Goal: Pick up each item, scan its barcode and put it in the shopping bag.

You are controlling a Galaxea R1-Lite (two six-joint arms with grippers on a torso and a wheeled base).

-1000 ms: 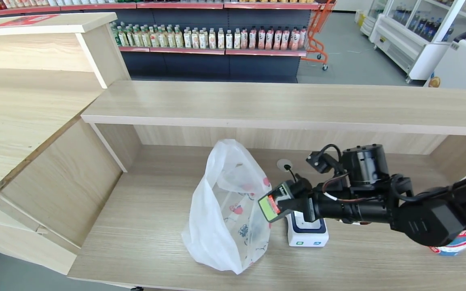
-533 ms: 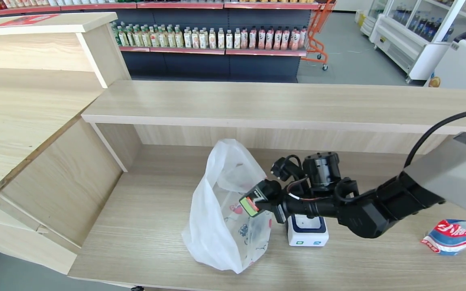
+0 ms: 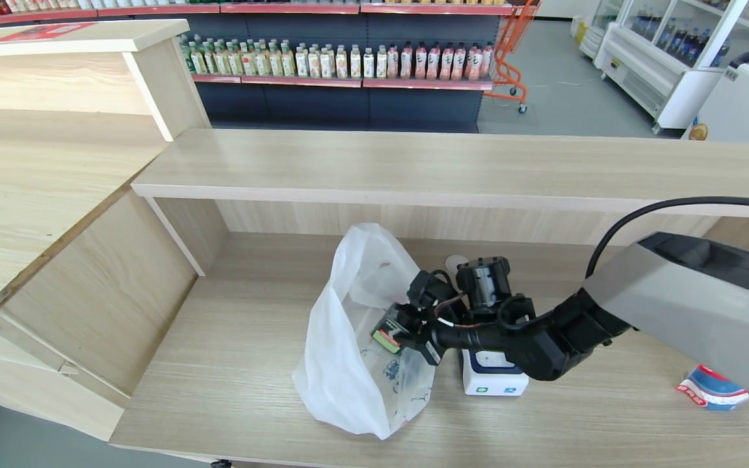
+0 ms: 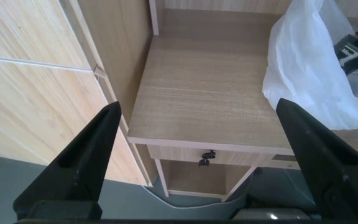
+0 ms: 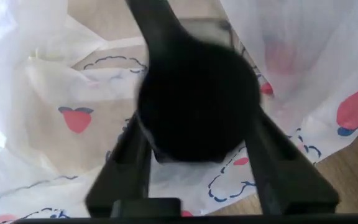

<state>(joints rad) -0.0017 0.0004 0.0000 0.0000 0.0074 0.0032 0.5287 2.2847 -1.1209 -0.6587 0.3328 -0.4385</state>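
Centrally, the item (image 3: 385, 338), a small dark container with a green-and-red label, is low inside the shopping bag (image 3: 348, 351), being let go by the right gripper (image 3: 395, 330). In the right wrist view the item (image 5: 194, 102) appears as a round dark body between the two fingers (image 5: 124, 163), with the bag's (image 5: 55, 99) translucent white film, printed with red hearts and blue outlines, on all sides of it. The bag stands upright and open on the light wood-grain bench (image 3: 231, 390).

Just beside the bag, on the robot's right, sits a white scanner (image 3: 493, 382) with a blue top, partly under the right arm. A round cable port (image 3: 456, 262) lies behind it in the bench top. Well apart, at the bench's right edge, lies a red, white and blue snack packet (image 3: 712, 390).

The left gripper (image 4: 197, 109) hangs off the bench's (image 4: 204, 93) near left corner with its fingers (image 4: 82, 165) spread wide and nothing between them; the bag (image 4: 309, 74) is beyond it.

A raised counter ledge (image 3: 452, 166) runs along the far side of the bench. Behind it, store shelves (image 3: 342, 62) carry rows of bottles, an orange trolley (image 3: 511, 58) stands on the grey floor (image 3: 563, 97), and glass-fronted chilled cabinets (image 3: 660, 52) line the right side.
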